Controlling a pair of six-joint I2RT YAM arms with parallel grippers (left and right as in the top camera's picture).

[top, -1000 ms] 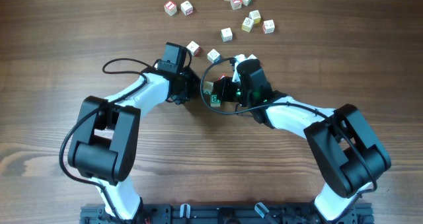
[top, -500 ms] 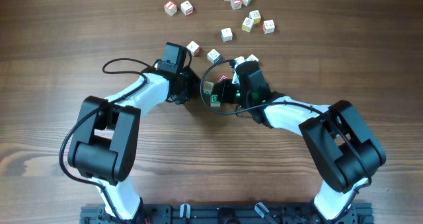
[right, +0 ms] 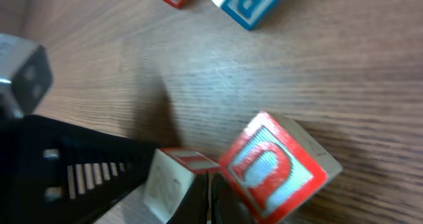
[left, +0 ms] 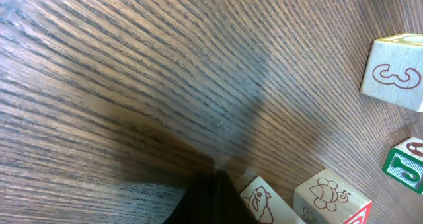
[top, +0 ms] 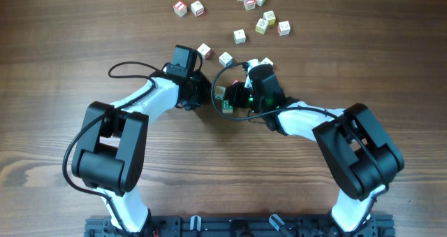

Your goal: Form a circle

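Observation:
No circle is formed; small pale wooden alphabet cubes lie loose. Three sit clustered between my grippers: a pale cube (top: 220, 91), a green-letter cube (top: 227, 105) and a red-faced cube (top: 237, 82). My left gripper (top: 208, 94) (left: 215, 184) is shut and empty, its tip on the table beside a cube with a red animal drawing (left: 261, 199). My right gripper (top: 232, 91) (right: 210, 192) is shut, its tip wedged between a pale cube (right: 173, 181) and a red-letter cube (right: 274, 168), holding neither.
Several more cubes lie scattered at the far side, such as a pair (top: 189, 9) at upper left, a group (top: 269, 22) at upper right and two (top: 215, 54) just beyond the grippers. A black cable (top: 129, 68) loops off the left arm.
The right arm's elbow has swung slightly to the left. The grippers, the left arm and the cubes stay where they were.

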